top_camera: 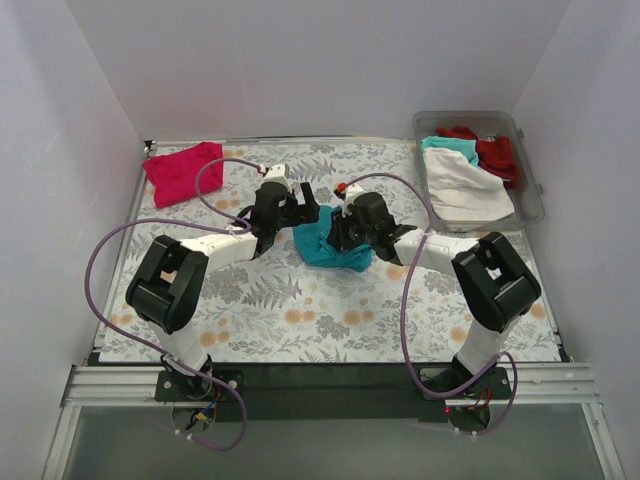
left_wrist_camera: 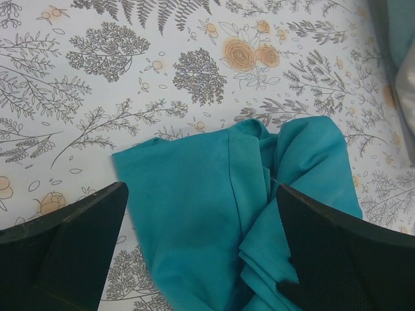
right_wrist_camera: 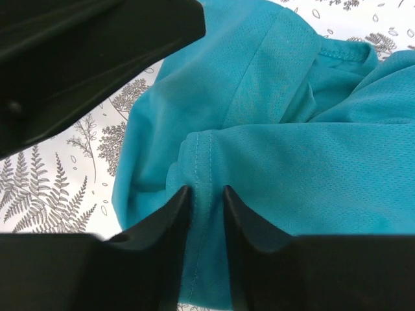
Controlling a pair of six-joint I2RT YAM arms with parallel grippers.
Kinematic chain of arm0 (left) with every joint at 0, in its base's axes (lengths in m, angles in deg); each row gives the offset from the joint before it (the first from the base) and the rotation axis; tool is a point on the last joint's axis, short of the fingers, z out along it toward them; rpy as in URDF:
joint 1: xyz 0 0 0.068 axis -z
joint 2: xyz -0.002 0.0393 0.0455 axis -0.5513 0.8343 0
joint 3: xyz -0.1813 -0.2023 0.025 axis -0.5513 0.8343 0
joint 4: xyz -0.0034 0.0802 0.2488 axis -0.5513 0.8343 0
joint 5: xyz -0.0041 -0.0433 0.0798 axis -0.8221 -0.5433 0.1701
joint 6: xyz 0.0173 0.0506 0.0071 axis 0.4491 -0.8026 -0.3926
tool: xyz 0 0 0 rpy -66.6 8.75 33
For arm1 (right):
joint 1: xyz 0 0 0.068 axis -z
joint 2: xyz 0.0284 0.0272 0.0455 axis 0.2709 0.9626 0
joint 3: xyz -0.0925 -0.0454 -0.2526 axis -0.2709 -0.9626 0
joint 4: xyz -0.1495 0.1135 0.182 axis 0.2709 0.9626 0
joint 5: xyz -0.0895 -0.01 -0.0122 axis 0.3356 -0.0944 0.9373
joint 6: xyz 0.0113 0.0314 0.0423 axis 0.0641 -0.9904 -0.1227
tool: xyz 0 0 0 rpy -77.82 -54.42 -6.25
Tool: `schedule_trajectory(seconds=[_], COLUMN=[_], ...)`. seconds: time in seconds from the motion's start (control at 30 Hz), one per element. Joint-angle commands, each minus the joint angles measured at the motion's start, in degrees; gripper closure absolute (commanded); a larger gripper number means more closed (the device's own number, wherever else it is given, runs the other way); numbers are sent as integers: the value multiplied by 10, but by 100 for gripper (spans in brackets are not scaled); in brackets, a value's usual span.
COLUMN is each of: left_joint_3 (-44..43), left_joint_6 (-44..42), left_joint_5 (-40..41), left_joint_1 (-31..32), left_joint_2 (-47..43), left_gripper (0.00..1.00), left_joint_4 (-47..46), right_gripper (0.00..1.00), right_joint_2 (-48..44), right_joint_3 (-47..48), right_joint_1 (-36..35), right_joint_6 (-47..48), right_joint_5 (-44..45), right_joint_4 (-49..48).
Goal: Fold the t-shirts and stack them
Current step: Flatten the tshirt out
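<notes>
Top external: on table [top_camera: 300, 330], one teal t-shirt [top_camera: 325, 247], one pink t-shirt [top_camera: 183, 172]; left gripper [left_wrist_camera: 201, 194] spread open, right gripper [right_wrist_camera: 206, 194] closing on the teal t-shirt.

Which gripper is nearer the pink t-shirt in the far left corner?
Left. The left gripper hangs open over the teal t-shirt, on the side toward the pink t-shirt; the right gripper is closing on that teal t-shirt farther right.

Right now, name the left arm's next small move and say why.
Probably lower the left gripper and close it on the free edge of the teal t-shirt: its fingers stand open over the crumpled cloth, while the right gripper is closing on a fold. Two grips would let the shirt be spread flat.
</notes>
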Motion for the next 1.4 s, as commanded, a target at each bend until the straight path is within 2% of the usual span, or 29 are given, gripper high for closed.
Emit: schedule_trajectory(seconds=[0.0, 0.17, 0.3, 0.4, 0.6, 0.8, 0.9, 0.93, 1.0, 1.13, 1.2, 1.23, 1.27, 1.3, 1.37], left_joint_3=[-18, -21, -34, -48, -113, -195, -207, -207, -204, -183, -170, -166, -164, -158, -149], left_joint_6=[-16, -16, -13, -10, -45, -54, -56, -57, -59, -52, -52, -52, -51, -49, -45], left_joint_5=[12, 12, 5, 2, 60, 138, 141, 147, 162, 172, 171, 171, 171, 173, 189], left_joint_1=[1, 2, 1, 8, 65, 84, 85, 88, 93, 96, 98, 97, 98, 98, 98], left_joint_2=[-5, -1, 10, 24, 75, 161, 175, 177, 176, 158, 148, 146, 143, 138, 127], left_gripper=[9, 9, 9, 10, 10, 11, 19, 27, 34, 42, 57, 71, 93, 100, 100], left_joint_4=[5, 2, 4, 5, 31, 113, 117, 120, 124, 123, 119, 114, 114, 114, 115], right_gripper=[79, 99, 99, 99, 99, 99, 99, 99, 99, 99, 99, 99, 99, 99, 99], right_joint_2=[15, 3, -53, -133, -306, -365, -384, -390, -394, -393, -390, -386, -385, -382, -376], right_joint_3=[27, 19, -16, -64, -162, -225, -251, -255, -264, -265, -263, -263, -262, -261, -259], right_joint_1=[-3, -4, -6, -13, -24, -42, -44, -45, -45, -46, -46, -46, -46, -46, -46], right_joint_6=[3, 4, 3, 5, -17, -49, -56, -56, -57, -58, -58, -58, -59, -59, -60], right_joint_5=[2, 9, 31, 59, 135, 141, 151, 154, 157, 156, 157, 156, 157, 161, 171], right_joint_4=[-22, -21, -22, -9, 82, 127, 136, 136, 136, 136, 136, 136, 136, 136, 136])
